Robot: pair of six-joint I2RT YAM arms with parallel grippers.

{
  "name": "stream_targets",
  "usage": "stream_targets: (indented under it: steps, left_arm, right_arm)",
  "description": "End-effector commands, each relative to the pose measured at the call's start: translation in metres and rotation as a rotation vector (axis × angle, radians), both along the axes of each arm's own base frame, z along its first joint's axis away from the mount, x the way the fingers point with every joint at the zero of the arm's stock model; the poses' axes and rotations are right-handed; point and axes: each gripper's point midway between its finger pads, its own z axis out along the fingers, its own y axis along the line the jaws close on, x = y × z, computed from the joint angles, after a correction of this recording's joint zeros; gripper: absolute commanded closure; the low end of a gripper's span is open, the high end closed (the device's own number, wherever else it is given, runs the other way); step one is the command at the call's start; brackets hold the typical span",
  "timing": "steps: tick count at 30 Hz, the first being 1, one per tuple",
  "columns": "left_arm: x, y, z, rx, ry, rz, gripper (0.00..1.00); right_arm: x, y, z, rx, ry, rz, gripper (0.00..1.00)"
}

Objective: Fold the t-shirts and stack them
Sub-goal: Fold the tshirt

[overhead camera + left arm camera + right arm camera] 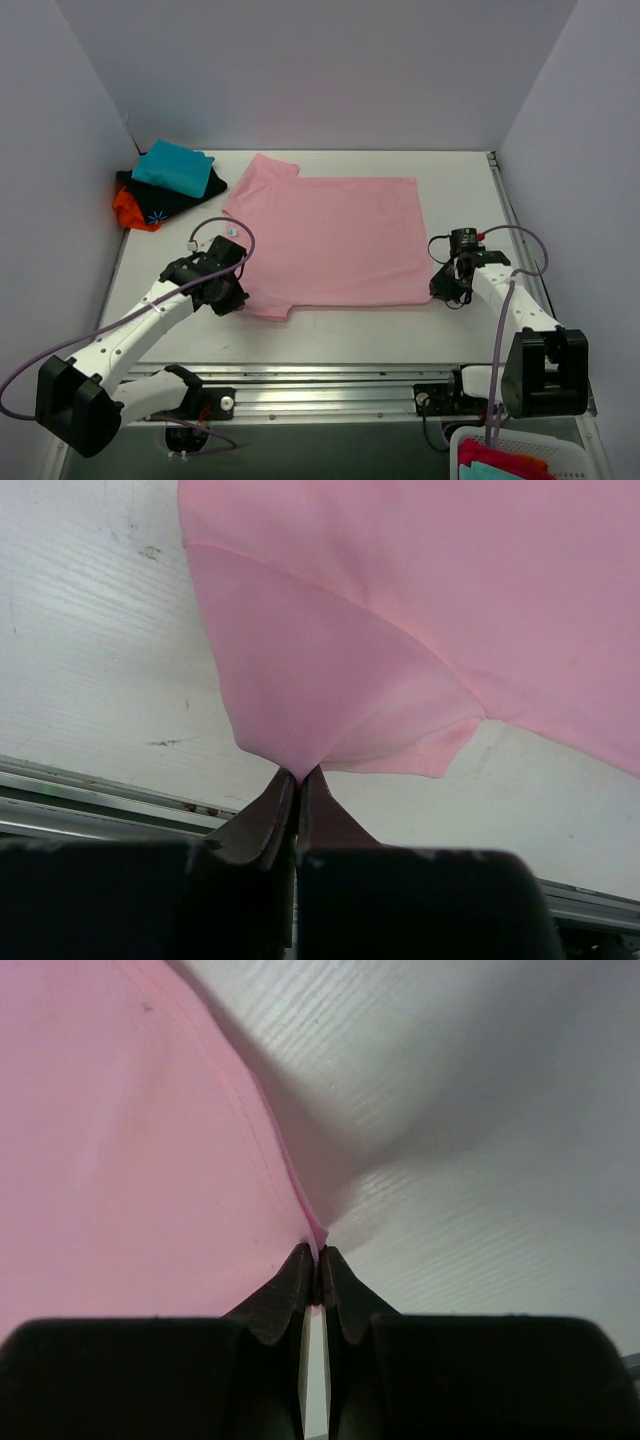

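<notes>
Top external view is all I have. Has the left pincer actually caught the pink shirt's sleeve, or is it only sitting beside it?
Observer: Caught. In the left wrist view the left pincer is shut on the pink t-shirt, with the edge of the sleeve nipped at its fingertips.
Operator: And the right side?
Observer: The right wrist view shows the right pincer shut on the shirt's edge, right at the corner.
Operator: Is the cloth lying flat there?
Observer: No. It gathers to a peak at the fingertips and throws a shadow on the table.
</notes>
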Motion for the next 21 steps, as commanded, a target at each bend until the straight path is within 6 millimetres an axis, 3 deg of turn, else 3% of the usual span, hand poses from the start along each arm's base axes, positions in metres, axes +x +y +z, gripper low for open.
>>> stream_targets:
  steps: [1, 5, 12, 21]
  left_arm:
    - [0.011, -0.002, 0.024, -0.017, -0.020, 0.000, 0.98]
    - [0.033, -0.006, 0.038, -0.039, -0.030, 0.003, 0.98]
    - [0.077, -0.012, 0.044, -0.061, -0.030, -0.021, 0.98]
    - [0.152, -0.013, 0.040, -0.090, -0.037, -0.035, 0.98]
  right_arm:
    - [0.000, -0.008, 0.021, -0.040, 0.019, -0.005, 1.00]
    - [0.016, -0.009, 0.032, -0.042, 0.022, 0.000, 1.00]
    - [0.051, -0.014, 0.040, -0.070, 0.020, -0.004, 1.00]
    - [0.110, -0.011, 0.029, -0.058, 0.035, 0.002, 1.00]
